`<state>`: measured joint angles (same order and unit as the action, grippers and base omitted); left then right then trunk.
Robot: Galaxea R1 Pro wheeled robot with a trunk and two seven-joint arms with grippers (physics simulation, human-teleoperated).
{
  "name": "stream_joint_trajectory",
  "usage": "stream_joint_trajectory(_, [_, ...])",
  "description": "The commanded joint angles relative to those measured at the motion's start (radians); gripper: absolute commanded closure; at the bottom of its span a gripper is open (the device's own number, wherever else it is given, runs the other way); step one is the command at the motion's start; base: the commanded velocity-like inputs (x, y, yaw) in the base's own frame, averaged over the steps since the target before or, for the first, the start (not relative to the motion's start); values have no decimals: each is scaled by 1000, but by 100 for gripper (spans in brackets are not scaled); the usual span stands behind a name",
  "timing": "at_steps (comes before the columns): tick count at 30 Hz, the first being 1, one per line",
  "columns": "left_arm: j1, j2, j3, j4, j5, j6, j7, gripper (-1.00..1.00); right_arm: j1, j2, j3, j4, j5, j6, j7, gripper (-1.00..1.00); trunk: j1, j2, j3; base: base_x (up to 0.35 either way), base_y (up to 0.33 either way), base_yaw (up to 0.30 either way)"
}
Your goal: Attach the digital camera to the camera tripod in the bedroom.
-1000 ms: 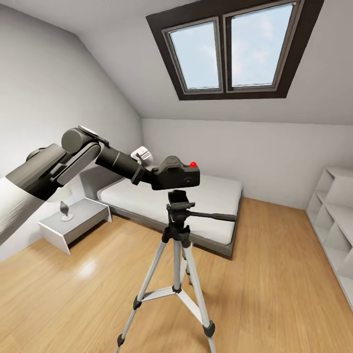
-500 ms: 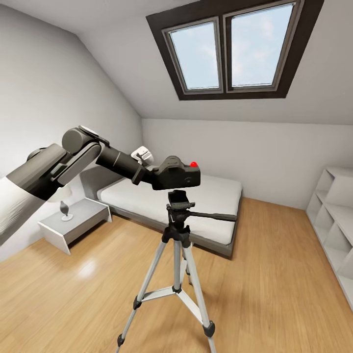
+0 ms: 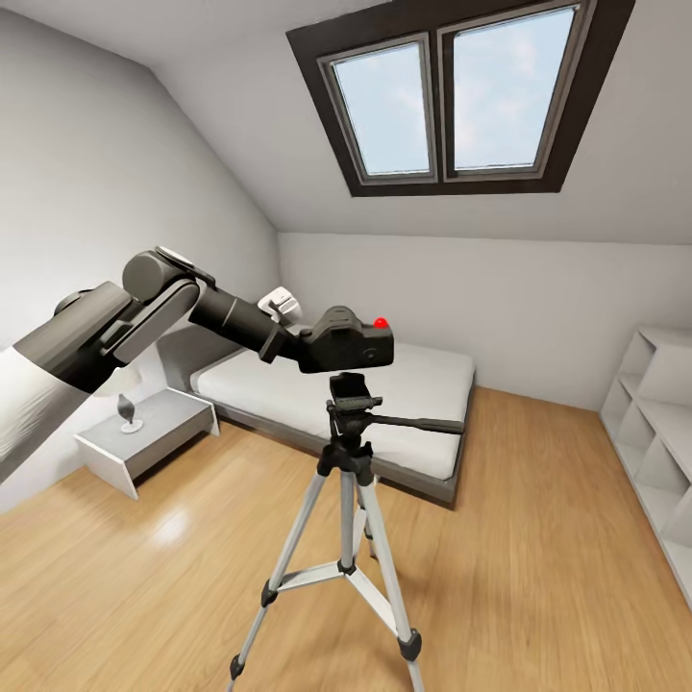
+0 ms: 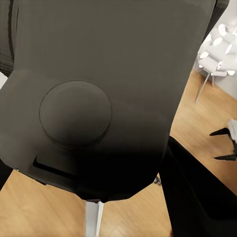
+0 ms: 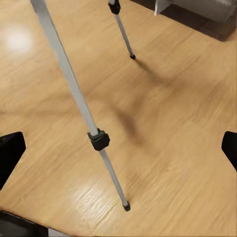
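My left gripper [image 3: 300,344] is shut on the left end of the digital camera [image 3: 348,346], a black boxy body with a red button [image 3: 382,322] on top. The camera hangs level, directly over the black head [image 3: 348,389] of the camera tripod [image 3: 346,500], with almost no gap. I cannot tell if they touch. The tripod's pan handle [image 3: 423,423] points right. In the left wrist view the camera's dark body [image 4: 94,98] is very close, with one finger [image 4: 197,197] beside it. My right gripper [image 5: 120,150] is open over the floor beside a silver tripod leg [image 5: 74,89].
A grey low bed [image 3: 384,404] lies behind the tripod. A grey nightstand [image 3: 144,437] with a lamp stands at the left wall, and white shelves [image 3: 658,442] stand at the right. The double skylight [image 3: 452,91] is overhead. Light wood floor [image 3: 538,577] surrounds the tripod's spread legs.
The left gripper has carried the camera a few pixels to the right above the tripod head. Nothing else has moved.
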<state>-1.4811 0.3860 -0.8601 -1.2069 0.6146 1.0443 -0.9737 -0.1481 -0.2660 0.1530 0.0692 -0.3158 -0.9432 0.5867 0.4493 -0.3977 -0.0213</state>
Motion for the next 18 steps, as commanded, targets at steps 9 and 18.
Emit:
stream_joint_trajectory(9, [4,-10,-2,0,1,3,-3,100,-1,-15,-79,-1,-17,-69,162,-100,1,-2,-2,0,0,0])
stream_joint_trajectory(18, [7,-13,-3,1,1,3,-3,100,-2,-15,-130,-106,-17,-70,189,-100,1,-2,-2,0,0,0])
